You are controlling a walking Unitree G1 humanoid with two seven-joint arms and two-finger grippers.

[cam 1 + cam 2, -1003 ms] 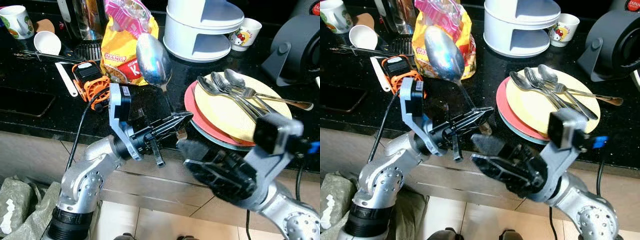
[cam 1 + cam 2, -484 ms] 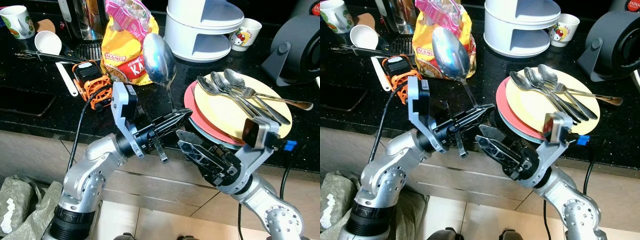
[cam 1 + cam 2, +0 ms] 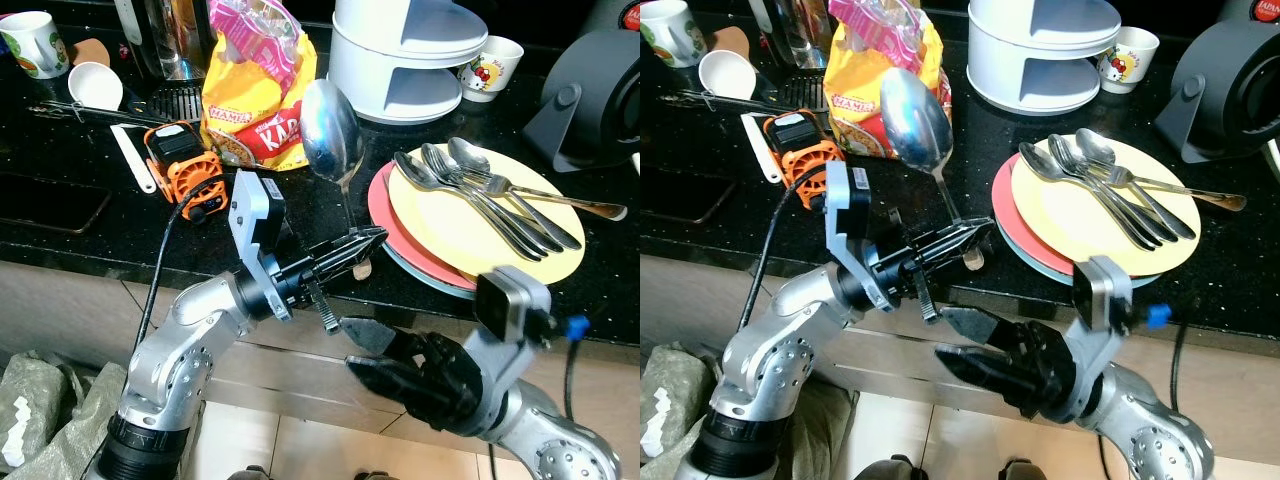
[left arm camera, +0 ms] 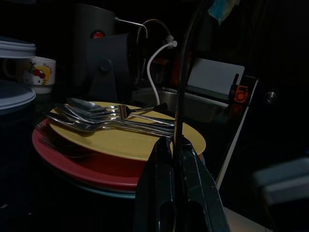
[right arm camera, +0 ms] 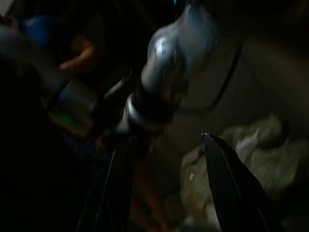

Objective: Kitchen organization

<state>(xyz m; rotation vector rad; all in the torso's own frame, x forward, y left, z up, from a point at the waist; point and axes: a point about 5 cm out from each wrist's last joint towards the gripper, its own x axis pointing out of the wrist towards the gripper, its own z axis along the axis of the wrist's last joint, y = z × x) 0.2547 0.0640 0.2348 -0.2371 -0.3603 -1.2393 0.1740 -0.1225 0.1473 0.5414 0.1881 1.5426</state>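
Observation:
My left gripper (image 3: 372, 240) is shut on the handle of a large steel spoon (image 3: 331, 125), which stands upright with its bowl raised above the black counter (image 3: 60, 160). It hovers just left of a stack of plates, yellow (image 3: 450, 225) on red, with several spoons and forks (image 3: 480, 185) lying across the top. In the left wrist view the spoon handle (image 4: 181, 82) rises between the pressed fingers (image 4: 161, 174), with the plates (image 4: 116, 142) behind. My right gripper (image 3: 355, 345) is open, low in front of the counter edge, pointing left below the left one.
A yellow snack bag (image 3: 250, 100), an orange device (image 3: 185, 160), a white tiered container (image 3: 410, 50), mugs (image 3: 490, 65) and a black appliance (image 3: 595, 90) crowd the counter. A dark slab (image 3: 45, 200) lies at the left. Tiled floor and grey sacks (image 3: 40, 410) are below.
The left gripper carried the spoon a little to the right, toward the plates. The right gripper dropped lower and drew back from the counter edge, staying open.

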